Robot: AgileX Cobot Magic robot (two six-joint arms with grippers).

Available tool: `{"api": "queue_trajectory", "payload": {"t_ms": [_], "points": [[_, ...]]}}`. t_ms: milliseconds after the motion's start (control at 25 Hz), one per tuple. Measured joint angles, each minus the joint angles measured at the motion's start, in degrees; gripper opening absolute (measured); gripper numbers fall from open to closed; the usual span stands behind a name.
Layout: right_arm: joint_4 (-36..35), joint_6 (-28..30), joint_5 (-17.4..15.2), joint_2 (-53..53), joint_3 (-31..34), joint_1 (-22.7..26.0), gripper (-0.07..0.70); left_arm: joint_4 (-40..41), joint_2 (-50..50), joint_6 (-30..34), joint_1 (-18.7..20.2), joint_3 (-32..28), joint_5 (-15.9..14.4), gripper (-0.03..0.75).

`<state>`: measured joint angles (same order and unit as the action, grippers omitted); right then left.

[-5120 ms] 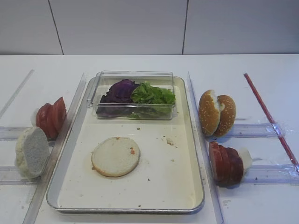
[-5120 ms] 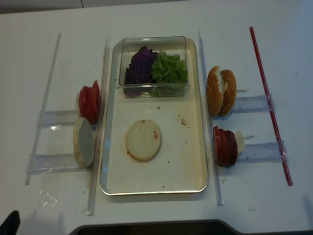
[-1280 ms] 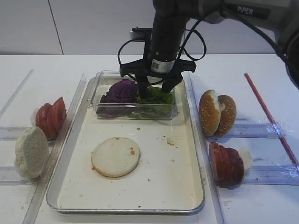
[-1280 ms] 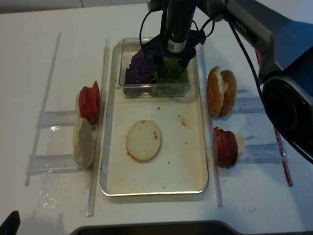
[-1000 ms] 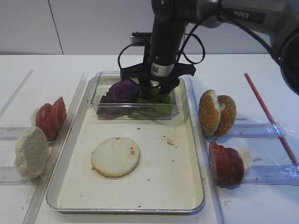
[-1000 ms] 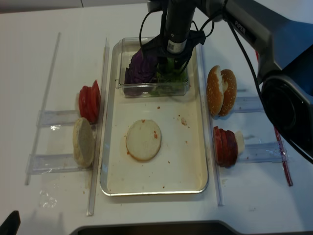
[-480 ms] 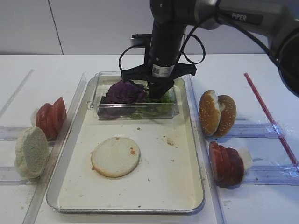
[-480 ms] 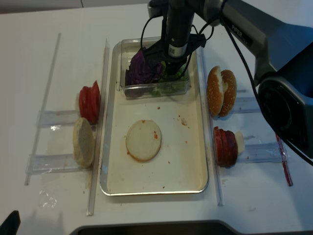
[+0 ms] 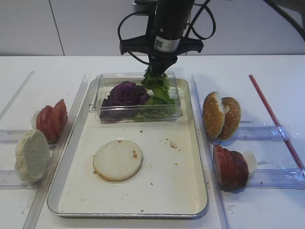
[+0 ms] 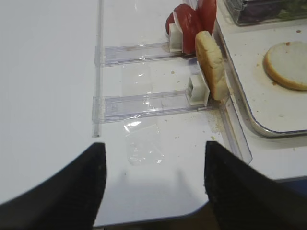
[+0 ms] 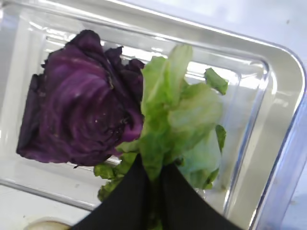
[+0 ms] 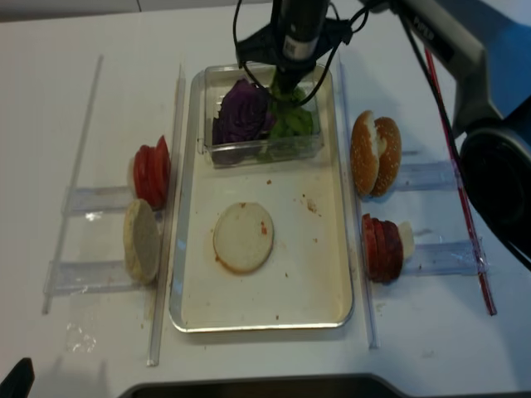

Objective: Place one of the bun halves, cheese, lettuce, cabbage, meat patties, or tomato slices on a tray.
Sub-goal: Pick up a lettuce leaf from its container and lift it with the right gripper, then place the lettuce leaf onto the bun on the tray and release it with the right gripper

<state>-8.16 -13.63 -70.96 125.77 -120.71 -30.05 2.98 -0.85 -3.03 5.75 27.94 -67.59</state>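
My right gripper [image 9: 157, 70] is shut on a bunch of green lettuce [image 9: 156, 85] and holds it above the clear box [image 9: 138, 113]. In the right wrist view the leaves [image 11: 177, 115] stick out from between the black fingertips [image 11: 134, 191], beside the purple cabbage [image 11: 81, 115] lying in the box. A pale bun half [image 9: 117, 160] lies flat on the tray [image 9: 128, 214]. My left gripper [image 10: 152, 158] is open over bare table at the front left. Cheese and meat patties are out of view.
Left of the tray, tomato slices [image 9: 52, 119] and a bun half [image 9: 32, 155] stand on edge in clear rails. To the right stand a sesame bun [image 9: 221, 117] and more tomato slices [image 9: 229, 167]. A red stick [image 9: 274, 117] lies far right.
The right gripper closed on the lettuce inside the box and has risen, pulling the leaves up out of it. The left gripper has not moved.
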Motion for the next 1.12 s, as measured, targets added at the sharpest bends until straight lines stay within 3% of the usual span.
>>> {"api": "queue_trajectory", "payload": {"t_ms": [360, 960, 1120], "points": [[-1.78, -0.45, -0.33, -7.26, -0.13, -0.82, 0.069, 0.0, 0.0, 0.0, 0.0, 0.0, 0.0, 0.411], [-2.73, -0.86, -0.9, -11.25, -0.13, -12.29, 0.069, 0.0, 0.0, 0.0, 0.0, 0.0, 0.07, 0.411], [-4.14, -0.86, -0.8, -11.94, 3.74, -14.49, 0.069, 0.0, 0.0, 0.0, 0.0, 0.0, 0.07, 0.411]]}}
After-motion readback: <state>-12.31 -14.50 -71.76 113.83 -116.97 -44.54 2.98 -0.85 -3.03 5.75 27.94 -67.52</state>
